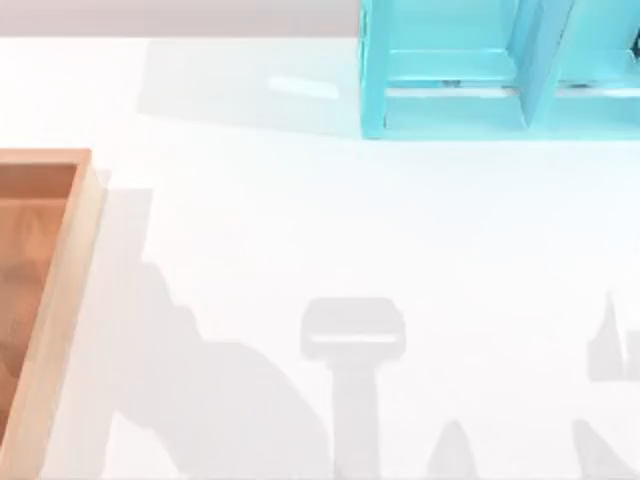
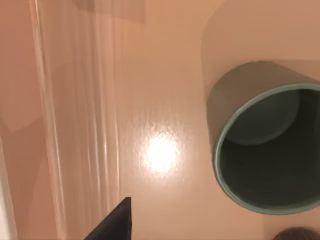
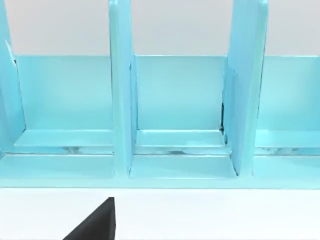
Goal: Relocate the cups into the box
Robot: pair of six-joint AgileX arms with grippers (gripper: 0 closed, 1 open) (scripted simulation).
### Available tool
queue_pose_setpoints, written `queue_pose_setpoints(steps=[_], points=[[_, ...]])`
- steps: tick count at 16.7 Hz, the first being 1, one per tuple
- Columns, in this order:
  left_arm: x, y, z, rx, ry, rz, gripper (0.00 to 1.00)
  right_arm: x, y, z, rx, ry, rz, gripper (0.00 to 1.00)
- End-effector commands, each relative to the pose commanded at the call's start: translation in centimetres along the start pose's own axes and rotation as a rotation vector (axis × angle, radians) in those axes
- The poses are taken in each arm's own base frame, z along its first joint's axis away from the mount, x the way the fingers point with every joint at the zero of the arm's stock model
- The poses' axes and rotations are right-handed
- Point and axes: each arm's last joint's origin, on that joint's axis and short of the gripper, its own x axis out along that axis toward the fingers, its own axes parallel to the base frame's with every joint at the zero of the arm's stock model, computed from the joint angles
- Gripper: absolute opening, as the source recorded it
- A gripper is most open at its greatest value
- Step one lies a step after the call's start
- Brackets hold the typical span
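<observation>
While the white bench (image 1: 300, 250) lies bare in the middle, your box (image 1: 60, 300) sits at its left edge and a turquoise frame (image 1: 480, 80) at the far right.
In your left wrist view the olive-green cup (image 2: 265, 145) stands upright on the box floor; one dark pincer fingertip (image 2: 117, 222) shows beside it, touching nothing, and you cannot tell either pincer's opening.

Top view: slanting down on the desk (image 1: 320, 250). Left wrist: close above the box (image 2: 160, 75) floor. Right wrist: level, facing the turquoise frame (image 3: 175, 100), shared with top.
</observation>
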Motion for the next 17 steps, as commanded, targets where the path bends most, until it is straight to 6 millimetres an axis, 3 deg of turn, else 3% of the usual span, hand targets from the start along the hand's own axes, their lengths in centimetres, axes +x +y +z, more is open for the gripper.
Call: queue_pose_setpoints(steps=[6, 8, 10, 14, 17], points=[[-0.1, 0.1, 0.0, -0.002, 0.0, 0.001, 1.0, 0.0, 0.0, 0.0, 0.0, 0.0, 0.0, 1.0], [-1.0, 0.1, 0.2, -0.001, -0.001, 0.003, 1.0, 0.0, 0.0, 0.0, 0.0, 0.0, 0.0, 1.0], [-2.6, 0.3, 0.5, -0.001, 0.007, 0.0, 1.0, 0.0, 0.0, 0.0, 0.0, 0.0, 0.0, 1.0], [-7.9, 0.3, 0.6, -0.001, 0.004, 0.002, 1.0, 0.0, 0.0, 0.0, 0.0, 0.0, 0.0, 1.0], [-9.9, 0.2, 0.4, -0.002, -0.001, 0.001, 1.0, 0.0, 0.0, 0.0, 0.0, 0.0, 0.0, 1.0]])
